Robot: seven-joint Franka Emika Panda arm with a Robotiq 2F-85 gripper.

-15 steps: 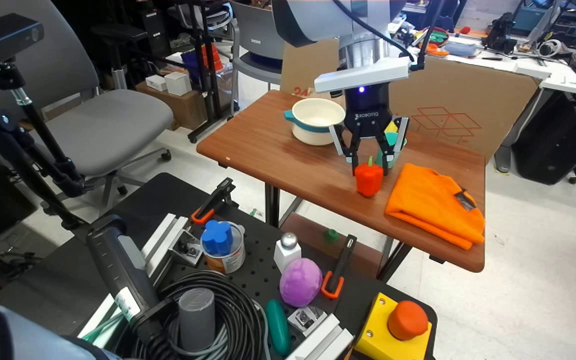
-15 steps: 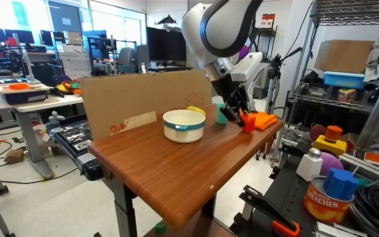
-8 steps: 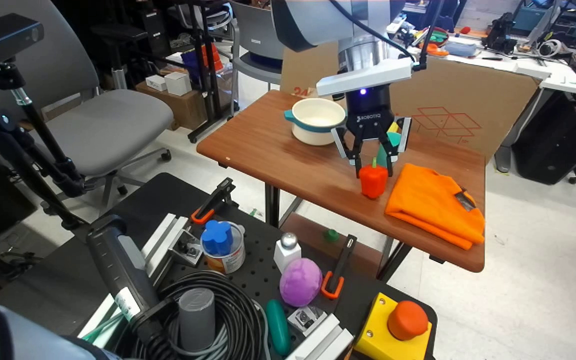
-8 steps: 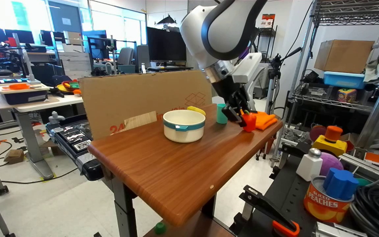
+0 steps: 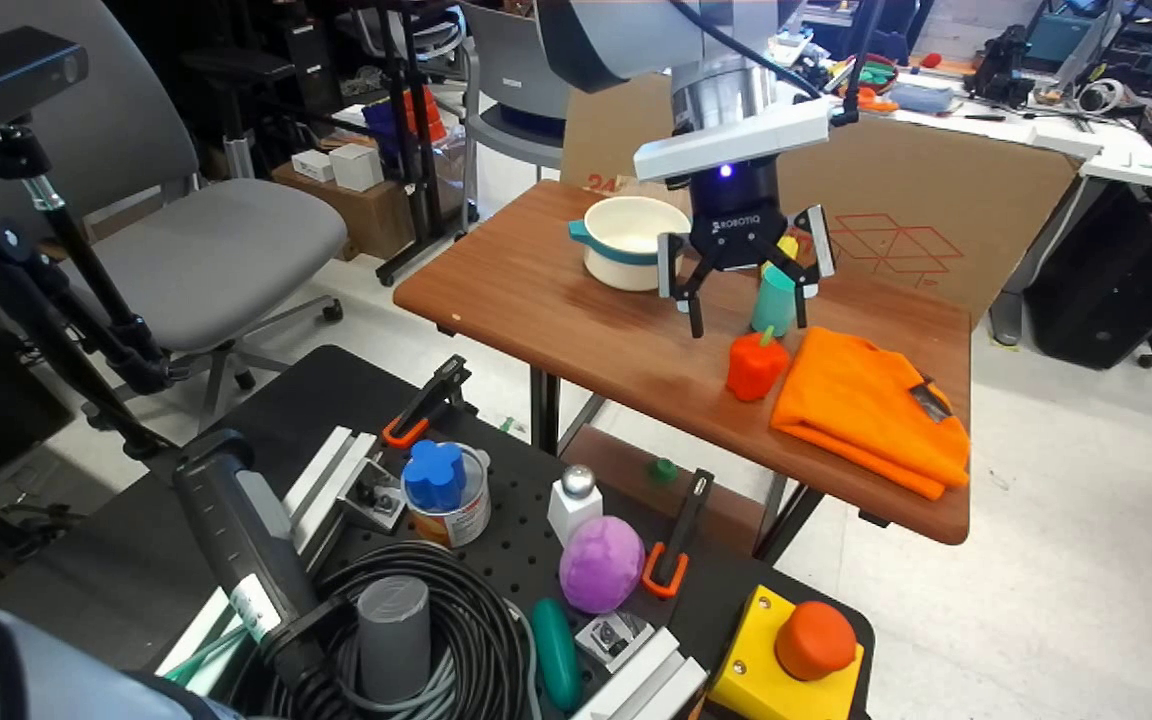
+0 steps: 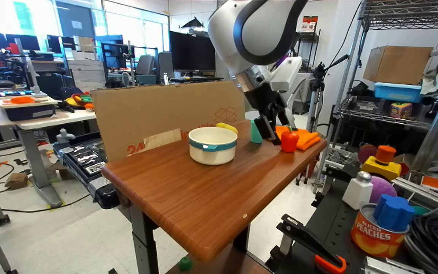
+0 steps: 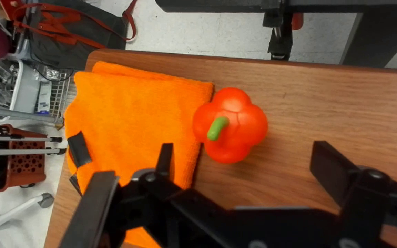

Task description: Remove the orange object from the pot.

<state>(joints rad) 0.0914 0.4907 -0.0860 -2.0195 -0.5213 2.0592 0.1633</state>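
Observation:
The orange object, a red-orange pepper with a green stem (image 5: 758, 368), rests on the wooden table close to the folded orange cloth, leaning slightly. In the wrist view the pepper (image 7: 233, 125) shows from above, at the cloth's edge. My gripper (image 5: 749, 316) is spread wide just above and behind it, holding nothing. Its black fingertips (image 7: 324, 155) are apart from the pepper. The pot (image 5: 626, 272), cream with a teal band and handle, stands away from the pepper on the same table. Its visible inside holds nothing in an exterior view. In another view only the pot's outer wall (image 6: 212, 156) shows well.
A teal cup (image 5: 774, 305) stands just behind the pepper, near my gripper. The folded orange cloth (image 5: 871, 410) covers the table's corner. A yellow item (image 6: 227, 128) lies behind the pot. A cardboard sheet (image 6: 165, 114) walls off the table's far side.
My fingers have spread from around the pepper, and my gripper has risen off it. Before that, the pepper shifted slightly toward the cloth. It now stands free on the table, tipped a little.

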